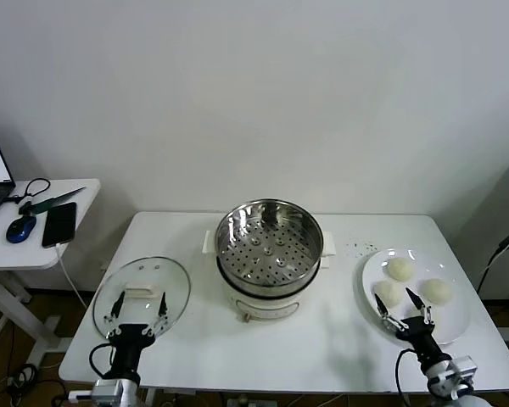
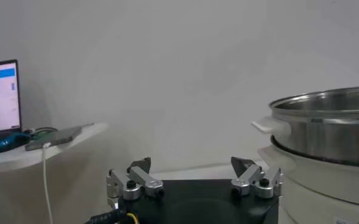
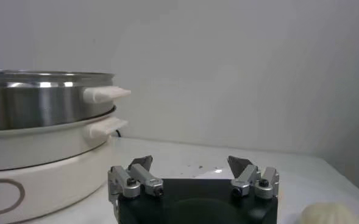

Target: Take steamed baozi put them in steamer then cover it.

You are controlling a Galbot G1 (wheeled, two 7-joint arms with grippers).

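While both arms are waiting at the tabletop's (image 1: 322,339) near edge, I am seeing the left claw (image 1: 137,306) spread wide and holding nothing, hovering over the glass lid (image 1: 142,292) by the near left corner. My right claw (image 1: 404,309) is gaping too, empty, poised at the white plate (image 1: 454,326) where three steamed baozi (image 1: 399,269) are sitting near the right edge. Mid-tabletop, the steamer (image 1: 269,242) is standing uncovered. A side desk (image 1: 34,250) is carrying a phone (image 1: 58,224) and mouse (image 1: 20,228).

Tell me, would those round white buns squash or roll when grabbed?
Probably squashy: the round cream-white buns look smooth and puffy. They may roll, being rounded, though the white plate looks shallow-rimmed. Likely light.
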